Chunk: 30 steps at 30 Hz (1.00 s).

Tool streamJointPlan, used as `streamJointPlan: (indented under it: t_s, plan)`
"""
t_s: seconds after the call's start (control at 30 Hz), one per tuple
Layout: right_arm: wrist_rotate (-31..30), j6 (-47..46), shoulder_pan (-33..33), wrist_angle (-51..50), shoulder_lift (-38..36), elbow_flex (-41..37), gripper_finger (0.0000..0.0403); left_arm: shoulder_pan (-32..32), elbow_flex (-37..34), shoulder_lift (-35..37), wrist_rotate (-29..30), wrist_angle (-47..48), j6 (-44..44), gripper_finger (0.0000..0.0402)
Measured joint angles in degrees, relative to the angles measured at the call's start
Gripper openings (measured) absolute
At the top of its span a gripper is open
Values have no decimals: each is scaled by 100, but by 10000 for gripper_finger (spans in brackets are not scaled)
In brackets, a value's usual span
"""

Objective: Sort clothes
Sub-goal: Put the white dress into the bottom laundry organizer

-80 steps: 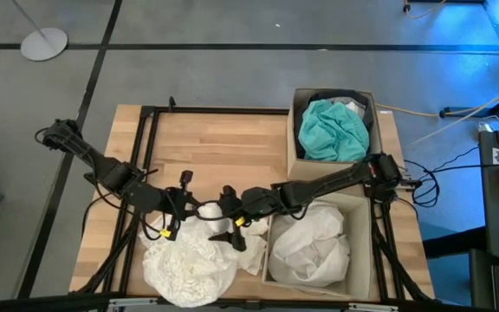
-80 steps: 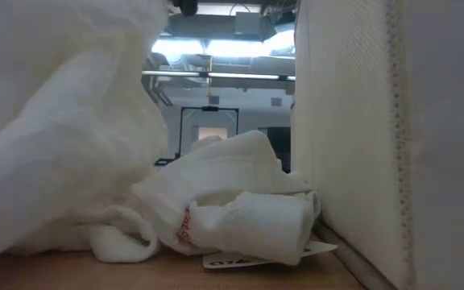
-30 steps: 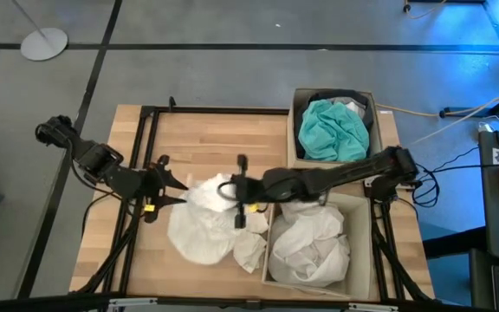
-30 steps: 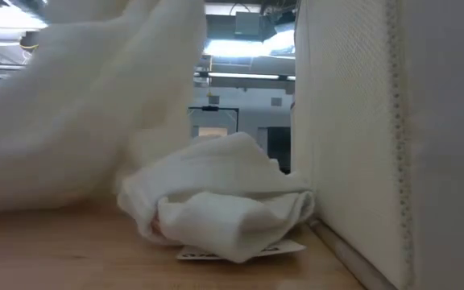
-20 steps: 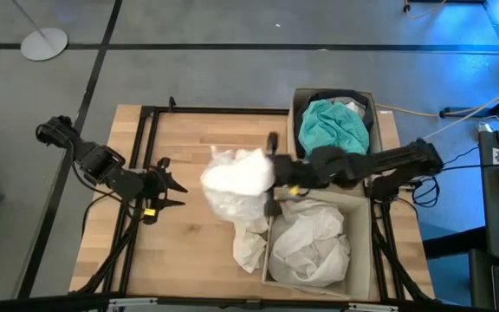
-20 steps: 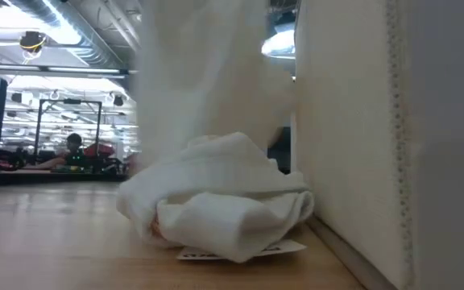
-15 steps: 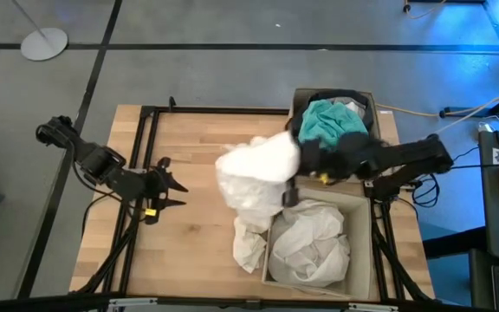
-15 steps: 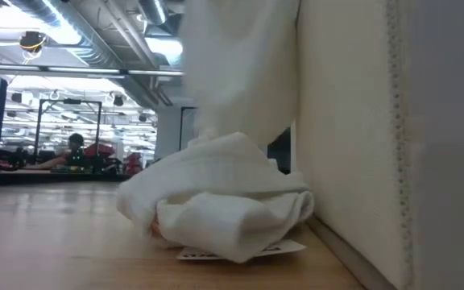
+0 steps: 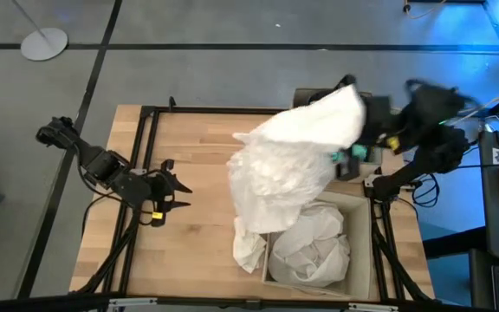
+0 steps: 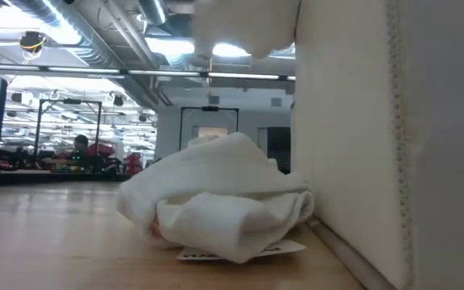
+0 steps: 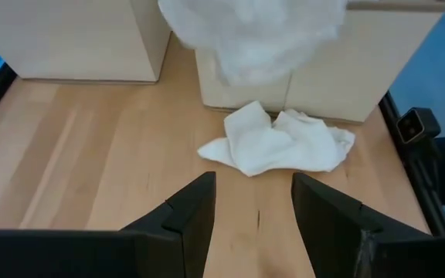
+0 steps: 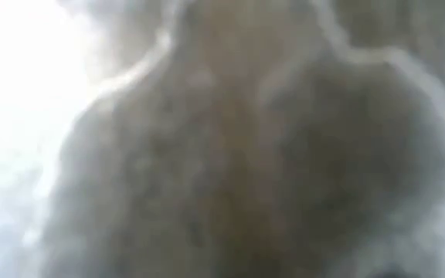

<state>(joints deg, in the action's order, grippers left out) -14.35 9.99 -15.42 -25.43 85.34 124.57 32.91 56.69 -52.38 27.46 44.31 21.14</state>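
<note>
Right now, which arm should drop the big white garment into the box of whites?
Right. Its claw holds the big white garment raised beside the box of whites; the left claw waits open and empty, well off.

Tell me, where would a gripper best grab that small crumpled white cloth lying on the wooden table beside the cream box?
Probably from straight above, pinching the raised fold at the top of the small crumpled white cloth. It is bunched into a soft mound, and the cream box walls off one side. The left gripper, open, faces it across bare table; the right arm holds a large white garment aloft.
</note>
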Motion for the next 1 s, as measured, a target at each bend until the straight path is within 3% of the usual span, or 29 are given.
streamJointPlan:
  t_s: [0.2, 0.5, 0.63, 0.77, 1.0]
  plan:
    - [-20, -615, 0, -1311, -25, 1062, 50, 0, 0, -177, 3, -33, -8, 162]
    - [151, -1614, 0, -1975, -344, 1038, 51, -4, -2, -435, 327, -121, -10, 162]
    - [118, -1894, 0, -2713, -426, 1050, 49, -7, -2, -522, 460, -231, -9, 162]
    - [-233, -2284, -139, -3847, -434, 1031, 48, -4, -2, -603, 466, -439, 8, 162]
    - [-1632, -3193, -1063, -5469, -143, 1024, 48, -4, -2, -772, 520, -523, -60, 162]
